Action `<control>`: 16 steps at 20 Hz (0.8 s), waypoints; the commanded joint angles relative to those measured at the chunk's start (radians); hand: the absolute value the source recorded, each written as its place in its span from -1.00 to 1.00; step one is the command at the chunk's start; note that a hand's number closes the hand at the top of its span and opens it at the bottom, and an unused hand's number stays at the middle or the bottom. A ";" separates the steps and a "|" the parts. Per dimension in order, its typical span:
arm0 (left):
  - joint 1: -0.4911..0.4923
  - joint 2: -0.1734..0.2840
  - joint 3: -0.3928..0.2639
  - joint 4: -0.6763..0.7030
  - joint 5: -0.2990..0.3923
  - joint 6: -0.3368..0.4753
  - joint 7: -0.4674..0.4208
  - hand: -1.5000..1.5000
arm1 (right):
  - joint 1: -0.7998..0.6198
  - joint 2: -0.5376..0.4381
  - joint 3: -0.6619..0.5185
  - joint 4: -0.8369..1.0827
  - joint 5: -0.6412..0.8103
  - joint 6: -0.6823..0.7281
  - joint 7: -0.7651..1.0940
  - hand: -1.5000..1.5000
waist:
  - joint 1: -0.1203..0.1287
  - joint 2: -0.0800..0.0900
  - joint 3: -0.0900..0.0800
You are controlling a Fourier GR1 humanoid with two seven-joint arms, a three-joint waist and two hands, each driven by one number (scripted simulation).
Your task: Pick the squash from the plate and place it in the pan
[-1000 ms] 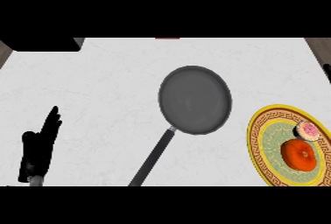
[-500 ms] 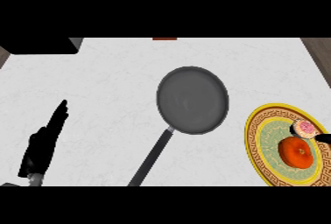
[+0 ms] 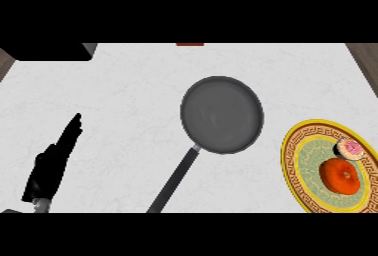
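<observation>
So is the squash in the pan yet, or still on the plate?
On the plate. The orange squash lies there beside a small pink-topped item; the pan holds nothing.

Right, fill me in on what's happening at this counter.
Nothing is being held yet. The orange squash sits on the yellow-rimmed plate at the right, beside a small pink-topped item. The pan lies empty mid-counter, its handle pointing toward the robot. The left hand rests open at the left; the right hand is out of view.

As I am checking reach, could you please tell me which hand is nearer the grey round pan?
Left: the black left hand lies beside the grey round pan on its left side; the right hand is out of view.
</observation>
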 commanded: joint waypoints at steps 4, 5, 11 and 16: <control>-0.010 -0.009 -0.007 -0.040 -0.047 0.013 0.051 0.00 | -0.093 -0.143 0.064 -0.010 0.039 0.247 0.030 -1.00 | 0.011 0.000 0.000; -0.005 -0.018 -0.001 -0.034 -0.038 -0.004 0.035 0.00 | -0.155 -0.110 0.101 -0.018 0.048 0.239 0.077 -1.00 | 0.020 0.002 -0.001; 0.033 -0.028 0.001 -0.082 -0.068 -0.018 0.058 0.00 | -0.245 -0.057 0.180 -0.105 0.072 0.286 0.256 -1.00 | 0.016 0.000 -0.001; 0.028 -0.105 -0.015 -0.030 -0.122 0.009 0.029 0.00 | -0.301 -0.007 0.229 -0.207 0.011 0.323 0.498 -1.00 | 0.009 0.000 -0.002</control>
